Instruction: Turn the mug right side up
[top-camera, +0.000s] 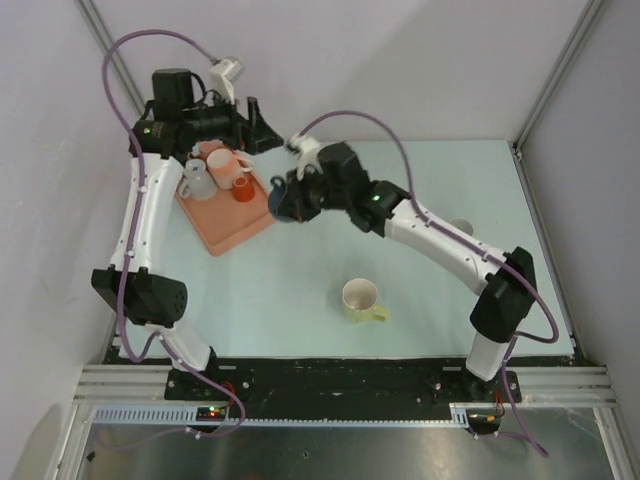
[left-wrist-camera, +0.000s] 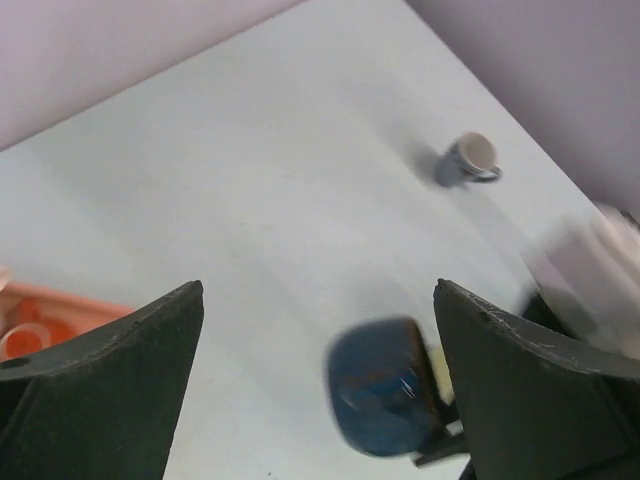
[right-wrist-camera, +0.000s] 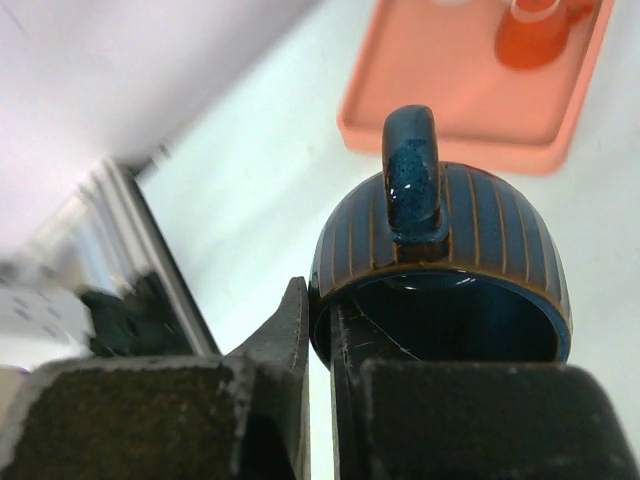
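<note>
Mug: blue mug (right-wrist-camera: 440, 250) just beside orange tray (top-camera: 235, 232).
Right jaws: clamped on its rim, one inside, clear only from right wrist.
Left jaws: apart; left wrist view shows grey cup (left-wrist-camera: 470, 158) whole.

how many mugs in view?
7: grey mug, pink mug, orange mug, reddish-pink mug on the tray; blue mug in the right gripper; yellow mug on the table; a small mug half behind the right arm. Left arm may hide more.
</note>
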